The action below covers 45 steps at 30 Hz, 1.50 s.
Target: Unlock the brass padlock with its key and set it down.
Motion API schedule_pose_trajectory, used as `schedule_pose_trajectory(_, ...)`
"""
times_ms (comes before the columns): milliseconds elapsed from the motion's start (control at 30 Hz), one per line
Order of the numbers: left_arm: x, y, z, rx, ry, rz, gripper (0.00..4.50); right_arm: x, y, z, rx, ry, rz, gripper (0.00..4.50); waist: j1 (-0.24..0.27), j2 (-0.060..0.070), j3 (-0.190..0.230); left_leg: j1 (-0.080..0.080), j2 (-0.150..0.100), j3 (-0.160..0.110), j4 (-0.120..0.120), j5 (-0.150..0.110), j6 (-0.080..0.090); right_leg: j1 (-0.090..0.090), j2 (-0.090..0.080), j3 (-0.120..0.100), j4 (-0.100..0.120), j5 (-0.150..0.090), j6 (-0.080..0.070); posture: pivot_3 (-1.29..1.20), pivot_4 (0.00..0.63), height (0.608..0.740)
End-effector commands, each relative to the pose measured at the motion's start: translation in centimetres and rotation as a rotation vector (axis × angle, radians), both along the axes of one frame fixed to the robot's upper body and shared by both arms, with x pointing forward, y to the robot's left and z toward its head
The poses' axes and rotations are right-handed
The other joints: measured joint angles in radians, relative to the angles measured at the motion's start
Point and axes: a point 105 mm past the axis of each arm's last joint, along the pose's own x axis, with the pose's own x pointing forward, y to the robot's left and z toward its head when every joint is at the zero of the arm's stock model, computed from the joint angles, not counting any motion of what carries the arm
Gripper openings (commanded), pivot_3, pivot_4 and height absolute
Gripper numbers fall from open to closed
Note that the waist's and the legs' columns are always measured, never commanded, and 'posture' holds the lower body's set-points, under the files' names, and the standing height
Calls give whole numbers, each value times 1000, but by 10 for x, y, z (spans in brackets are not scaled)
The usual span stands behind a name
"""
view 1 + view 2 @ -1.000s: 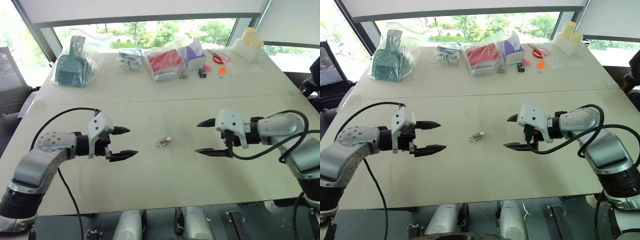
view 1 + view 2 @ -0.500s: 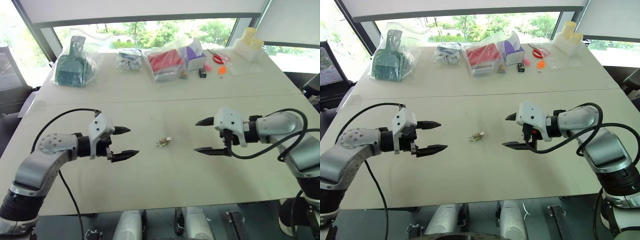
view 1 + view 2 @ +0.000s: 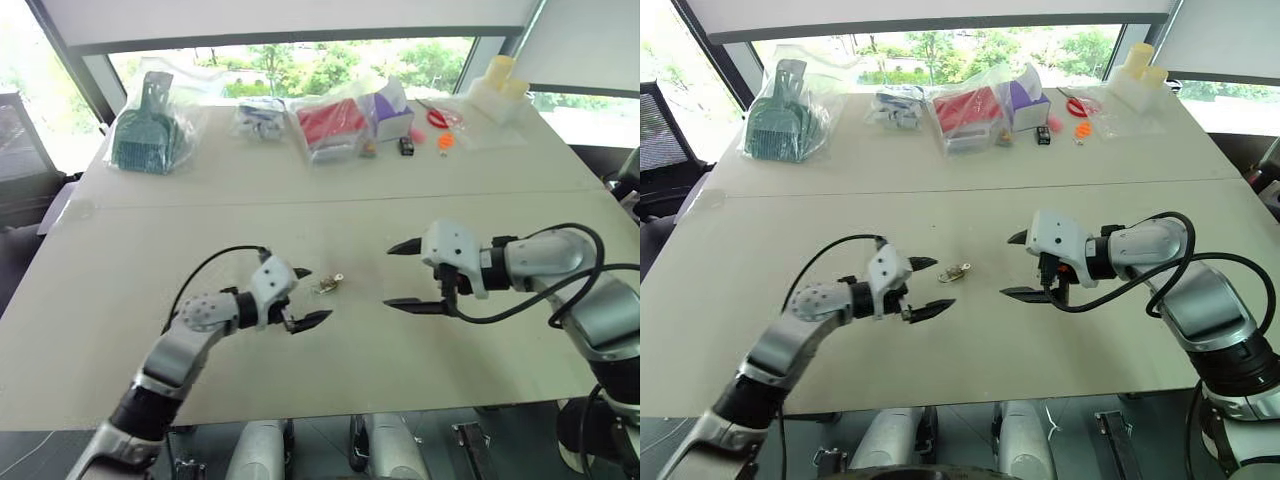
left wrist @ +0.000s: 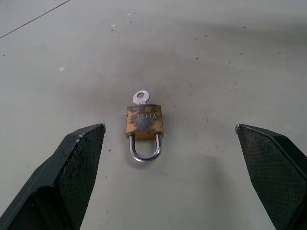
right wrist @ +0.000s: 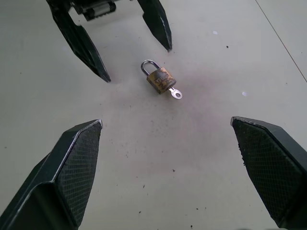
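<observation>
The brass padlock (image 4: 144, 121) lies flat on the table (image 3: 330, 200), the key (image 4: 141, 97) in its base, between the wide-open left gripper (image 3: 307, 297) and the equally spread right gripper (image 3: 399, 276).

I am working in an office-like test room. Two pale tables (image 3: 330, 215) stand against wide windows (image 3: 300, 60) with trees outside. Bagged items (image 3: 330, 125) line the far edge.
</observation>
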Motion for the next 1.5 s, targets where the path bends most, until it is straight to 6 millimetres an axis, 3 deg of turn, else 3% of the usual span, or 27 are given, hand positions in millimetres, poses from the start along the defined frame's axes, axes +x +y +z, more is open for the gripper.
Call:
schedule_pose_trajectory(33,9,-6,-1,2,-52,6,4500,-4,5,8,8,-50,5,4461,0,0,0,0,0,0,0,0,0,0,0,0,0,0,0,0,150,740)
schedule_pose_trajectory(233,19,-8,-12,33,-69,1,4500,-7,2,7,6,-64,-24,4461,3,0,0,0,0,0,0,0,0,0,0,0,0,0,0,0,150,740)
schedule_pose_trajectory(333,20,-7,-18,53,-73,0,3655,-8,3,7,8,-66,-28,4500,1,0,0,0,0,-1,0,0,0,0,-1,0,0,0,-1,0,150,740)
schedule_pose_trajectory(533,21,-7,-28,65,-58,7,969,-9,6,5,11,-71,-25,4500,2,1,-1,1,0,-1,0,0,0,1,-1,0,0,0,-1,0,150,740)
schedule_pose_trajectory(567,21,-6,-29,65,-54,9,756,-9,6,5,11,-71,-23,4500,2,0,-1,1,0,-1,0,0,0,1,-1,0,0,0,-1,0,150,740)
schedule_pose_trajectory(667,20,1,-26,71,-37,7,758,-8,8,4,6,-75,-13,4500,1,0,-1,2,0,-1,0,0,0,2,-1,0,0,0,-1,0,150,740)
schedule_pose_trajectory(800,9,9,4,-16,22,-95,758,4,25,7,29,-198,4,4500,-11,0,-1,2,1,-1,0,0,0,1,0,0,0,1,-1,0,150,740)
schedule_pose_trajectory(967,-13,30,36,86,34,-296,758,17,45,6,-26,-416,96,4500,-5,1,-1,1,1,0,-1,0,0,-2,2,0,3,0,0,0,150,740)
schedule_pose_trajectory(1133,-9,50,76,122,18,-345,758,27,62,13,-36,-610,175,4500,1,0,0,-1,0,0,1,0,0,-1,1,0,1,-1,-3,0,150,740)
schedule_pose_trajectory(1300,-1,47,105,87,-7,-368,758,32,74,20,-21,-733,223,4500,-2,0,0,-1,0,1,1,0,0,0,1,0,0,0,0,0,150,740)
schedule_pose_trajectory(1500,8,40,106,90,-10,-378,758,36,87,29,6,-834,248,4500,-4,0,0,0,0,1,0,0,0,-1,2,0,1,0,1,0,150,740)
